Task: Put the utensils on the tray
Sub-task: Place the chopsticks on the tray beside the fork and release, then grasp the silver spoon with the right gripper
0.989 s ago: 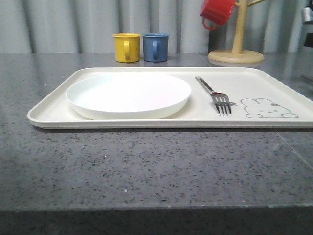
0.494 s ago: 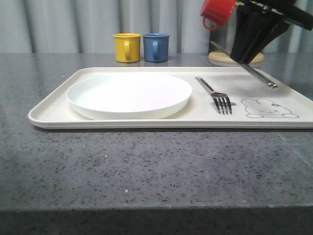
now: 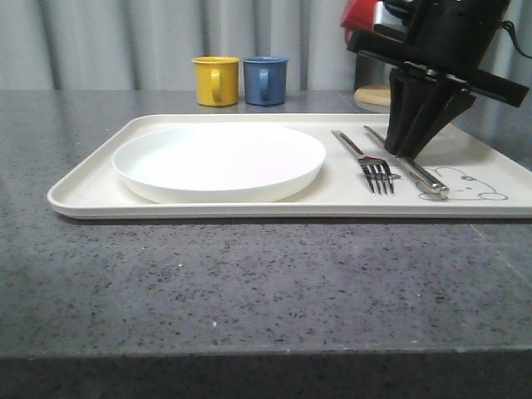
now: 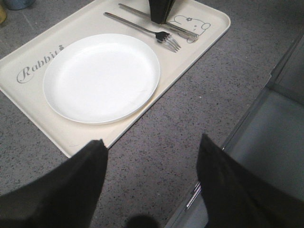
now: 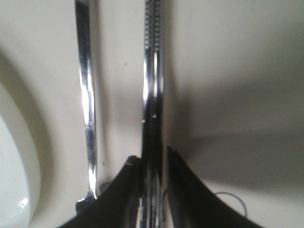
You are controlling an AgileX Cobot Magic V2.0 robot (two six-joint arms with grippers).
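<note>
The cream tray holds the round white plate on its left half and the silver fork to the right of it. My right gripper comes down from above, shut on the long silver chopsticks. The chopsticks lie low along the fork's right side, their near ends over the rabbit drawing. In the right wrist view the chopsticks run between the two fingers of the right gripper, parallel to the fork handle. My left gripper hangs open and empty over the dark counter beside the tray.
A yellow mug and a blue mug stand behind the tray. A red mug hangs on a wooden stand at the back right. A grey metal ledge borders the counter near my left gripper.
My right arm has entered from the upper right and come down over the tray, bringing the chopsticks from a raised tilt to lie low beside the fork.
</note>
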